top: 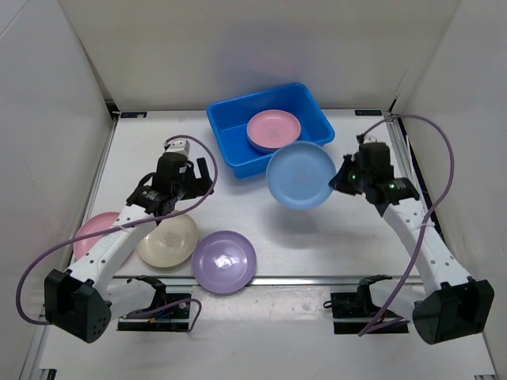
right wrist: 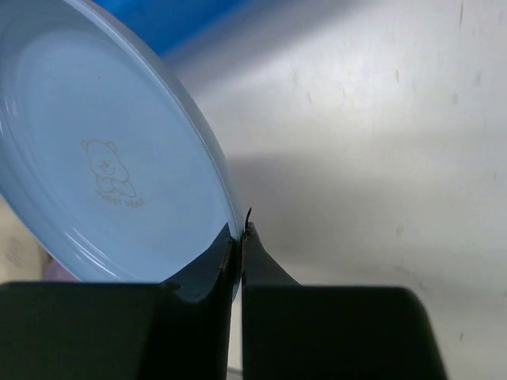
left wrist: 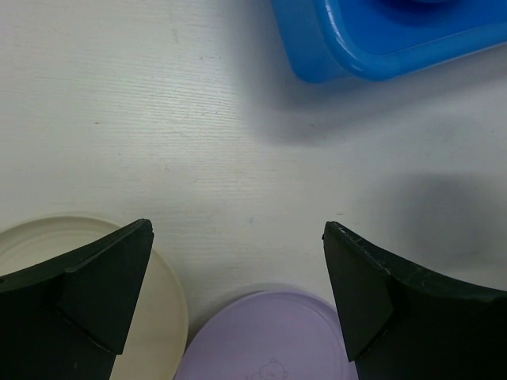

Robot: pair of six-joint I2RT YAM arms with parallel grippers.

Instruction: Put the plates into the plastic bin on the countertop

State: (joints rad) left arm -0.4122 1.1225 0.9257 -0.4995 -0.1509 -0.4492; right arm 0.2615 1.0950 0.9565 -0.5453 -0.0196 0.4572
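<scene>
The right gripper pinches the blue plate, seemingly airborne.

The white worktop carries four things directly. A blue bin sits at 12 o'clock, set at a slight angle to the far edge. Three plates lie flat in a row around 7 to 8 o'clock. The pink plate is outermost, the cream plate is in the middle, and the purple plate lies just beside the cream one, nearest the front rail.

Bright, even overhead light here, just a soft grey shadow on the flat white countertop under the round light-blue plastic plate I'm holding, everything pretty sharp.
</scene>
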